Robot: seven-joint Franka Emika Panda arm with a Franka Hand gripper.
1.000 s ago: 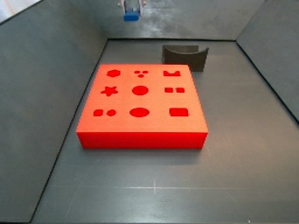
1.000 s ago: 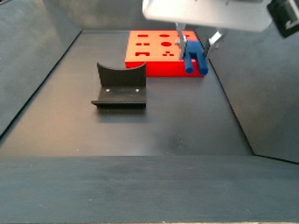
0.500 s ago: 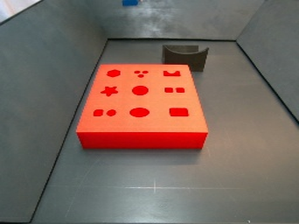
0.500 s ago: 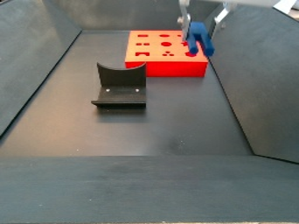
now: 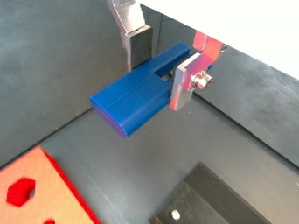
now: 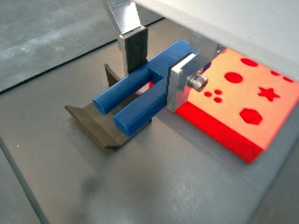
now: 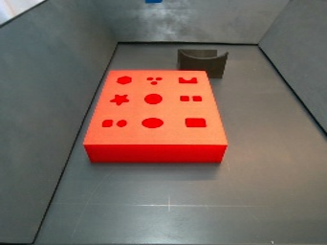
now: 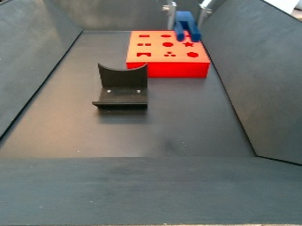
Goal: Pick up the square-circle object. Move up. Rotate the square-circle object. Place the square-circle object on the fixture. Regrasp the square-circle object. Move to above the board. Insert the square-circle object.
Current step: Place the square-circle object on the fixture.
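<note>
Dark grey walled enclosure, matte floor (image 7: 166,206), nothing loose lying on it. The board (image 7: 153,115) is sitting flat mid-floor with its cut-outs facing up; the fixture (image 8: 120,86) is standing apart from it on the floor, open front clear, nothing resting in it.

The gripper (image 5: 160,65) is hanging high above the floor, near the upper edge in a side view (image 8: 184,11), only a sliver showing at the very top edge in the other side view. Jaws are clenching the square-circle object (image 5: 142,91): silver fingers (image 5: 187,77) are pressing both flat sides of the blue block around its middle, the rest sticking out past the fingertips. In a wrist view the block (image 6: 146,87) is showing its two prongs pointing away from the jaws, with the fixture (image 6: 103,128) beneath it and the board (image 6: 236,98) off to one side.

Judging: pick-up looks done and the lift is about finished; the height is probably for clearance to rotate the piece before setting it on the fixture. The grip around the middle leaves the prong end free, which suits a later regrasp. Risk: even a hold near the centre could let the block pivot during rotation.
</note>
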